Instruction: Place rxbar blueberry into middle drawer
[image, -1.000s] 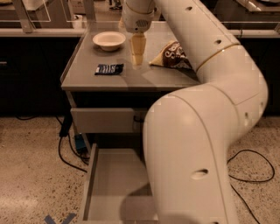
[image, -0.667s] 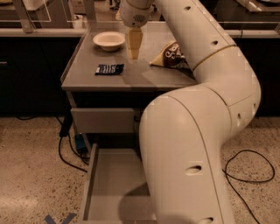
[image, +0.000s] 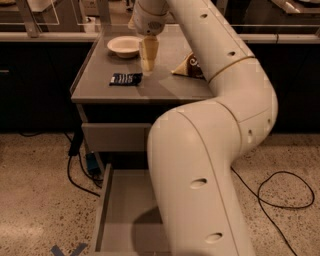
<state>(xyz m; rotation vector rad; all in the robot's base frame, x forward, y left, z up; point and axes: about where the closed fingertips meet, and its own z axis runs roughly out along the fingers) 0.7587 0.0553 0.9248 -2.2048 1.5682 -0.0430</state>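
1 hand (image: 147, 69) over table (image: 170, 88), pointing down, wide open, gripping nothing | rxbar blueberry (image: 126, 78) flat on table, just left of hand, apart | bowl (image: 124, 46) behind | low drawer (image: 106, 200) pulled out

- Our arm (image: 235, 100) rises at the near right, bends, and reaches over the bench (image: 165, 89).
- Our gripper (image: 146, 69) points down, midway between its side edges.

One rxbar (image: 126, 79), bowl (image: 124, 46), bag (image: 190, 66); jaws over counter (image: 170, 86).
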